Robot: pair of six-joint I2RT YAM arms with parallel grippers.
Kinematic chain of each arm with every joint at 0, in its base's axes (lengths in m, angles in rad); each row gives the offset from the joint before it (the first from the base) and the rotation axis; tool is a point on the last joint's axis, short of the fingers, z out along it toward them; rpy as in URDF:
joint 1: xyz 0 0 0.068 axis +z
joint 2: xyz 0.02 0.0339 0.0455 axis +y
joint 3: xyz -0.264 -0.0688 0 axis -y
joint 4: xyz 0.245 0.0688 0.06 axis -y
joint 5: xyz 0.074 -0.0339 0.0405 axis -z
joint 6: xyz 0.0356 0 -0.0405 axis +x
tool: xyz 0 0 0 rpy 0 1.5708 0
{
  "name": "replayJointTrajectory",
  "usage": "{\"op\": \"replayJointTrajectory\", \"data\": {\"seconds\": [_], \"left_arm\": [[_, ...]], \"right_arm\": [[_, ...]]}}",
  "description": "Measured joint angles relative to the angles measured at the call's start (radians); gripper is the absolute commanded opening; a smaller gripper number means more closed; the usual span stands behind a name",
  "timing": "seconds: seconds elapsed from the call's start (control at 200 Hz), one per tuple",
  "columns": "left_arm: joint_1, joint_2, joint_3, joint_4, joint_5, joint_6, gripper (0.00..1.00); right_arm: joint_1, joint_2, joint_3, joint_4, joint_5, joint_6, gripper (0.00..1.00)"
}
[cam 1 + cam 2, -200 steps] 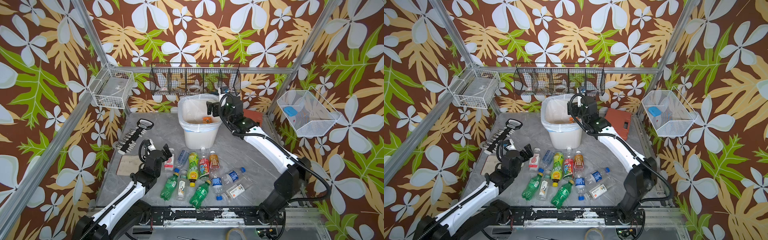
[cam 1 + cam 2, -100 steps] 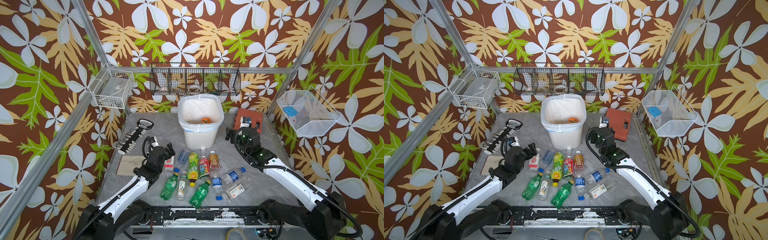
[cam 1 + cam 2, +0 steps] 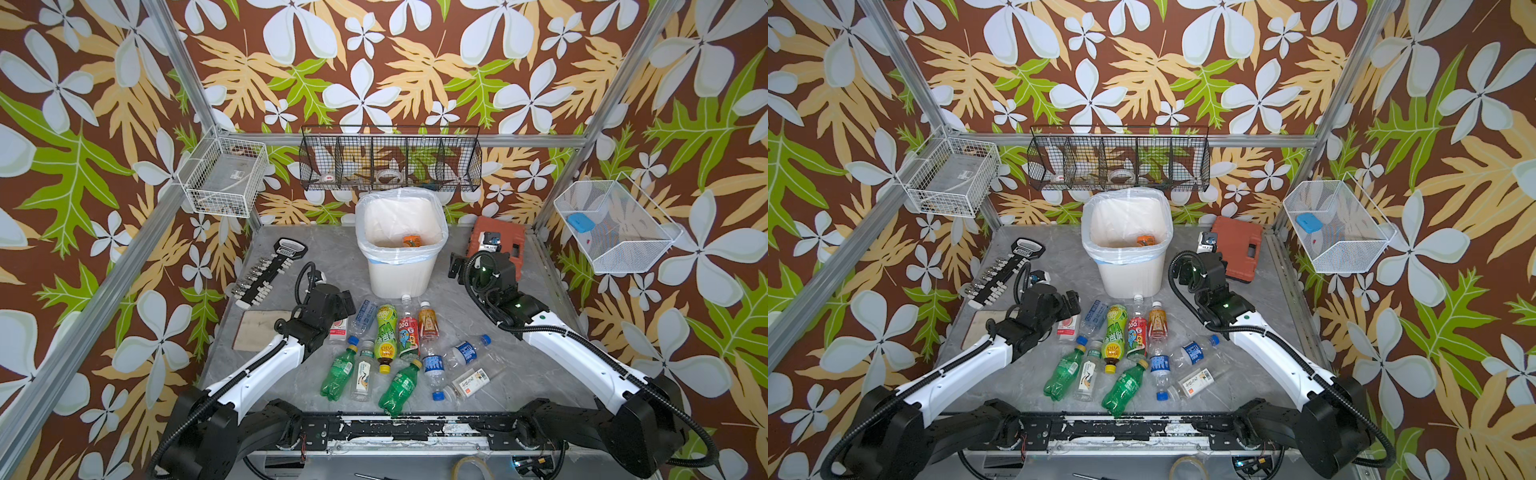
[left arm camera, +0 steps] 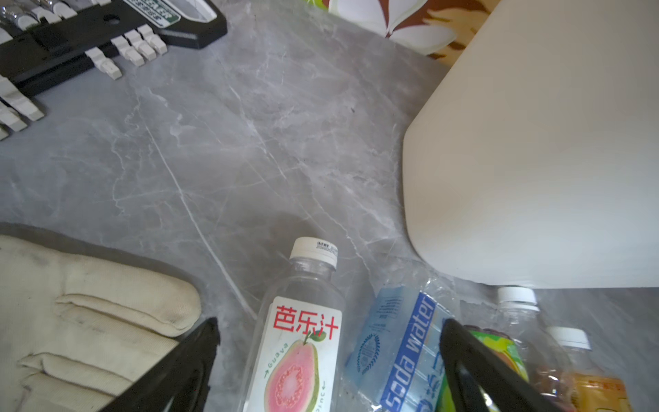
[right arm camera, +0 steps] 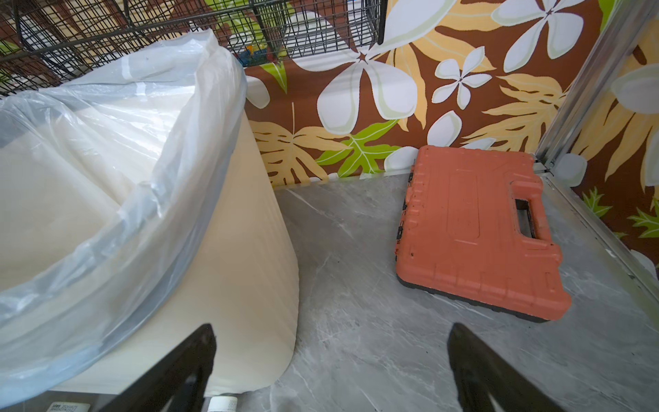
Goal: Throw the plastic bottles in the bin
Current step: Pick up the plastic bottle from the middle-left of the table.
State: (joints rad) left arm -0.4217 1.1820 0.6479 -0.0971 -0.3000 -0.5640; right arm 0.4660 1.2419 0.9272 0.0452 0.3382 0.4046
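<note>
Left gripper [image 4: 330, 330]: jaws spread wide, nothing gripped. It sits low over the table [image 4: 249, 142], straddling the guava bottle [image 4: 296, 342], with a gap showing on either side of the bottle.

Guava bottle: lies flat on the table, long axis in line with the gripper's reach. Its white cap points away from the wrist, toward the back wall. The soda bottle [image 4: 403, 349] lies just beside it, roughly parallel and partly behind one jaw. The bin [image 3: 442, 237] stands near the cap ends, apart from them.

Right gripper [image 5: 331, 331]: jaws wide, empty. It is raised beside the bin and faces the case [image 5: 474, 228].

Progress: one orange bottle [image 3: 411, 241] lies in the bin. Eleven or so bottles [image 3: 399, 386] remain on the table in front of it, all on their sides. Most run roughly front to back; the pair nearest the right arm lie more crosswise.

Judgement: the task is early, with nearly the whole cluster left. The guava bottle looks like the next pick. The jaws cross its long axis, so closing should take it across the body.
</note>
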Motion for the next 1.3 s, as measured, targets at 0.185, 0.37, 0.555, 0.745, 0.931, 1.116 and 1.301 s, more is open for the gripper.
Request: {"op": "replayJointTrajectory", "data": {"seconds": [0.185, 0.37, 0.555, 0.745, 0.931, 1.116, 1.301], "left_arm": [[0.000, 0.140, 0.060, -0.094, -0.010, 0.021, 0.96], [0.000, 0.240, 0.101, -0.123, -0.003, 0.037, 0.95], [0.003, 0.328, 0.140, -0.134, 0.010, 0.039, 0.90], [0.015, 0.372, 0.146, -0.136, 0.020, 0.039, 0.86], [0.024, 0.396, 0.143, -0.127, 0.024, 0.039, 0.76], [0.030, 0.408, 0.143, -0.122, 0.028, 0.039, 0.64], [0.039, 0.378, 0.146, -0.125, 0.032, 0.042, 0.61]], "right_arm": [[0.000, 0.002, 0.008, 0.004, -0.005, 0.000, 1.00], [-0.001, -0.007, 0.007, 0.003, 0.000, -0.002, 1.00], [-0.004, -0.014, -0.002, 0.002, 0.004, -0.005, 1.00], [-0.006, -0.016, -0.002, 0.001, 0.009, -0.005, 1.00], [-0.006, -0.012, -0.003, 0.001, 0.009, -0.005, 1.00], [-0.006, -0.009, -0.005, 0.004, 0.009, -0.005, 1.00], [-0.006, -0.009, -0.008, 0.005, 0.009, -0.004, 1.00]]}}
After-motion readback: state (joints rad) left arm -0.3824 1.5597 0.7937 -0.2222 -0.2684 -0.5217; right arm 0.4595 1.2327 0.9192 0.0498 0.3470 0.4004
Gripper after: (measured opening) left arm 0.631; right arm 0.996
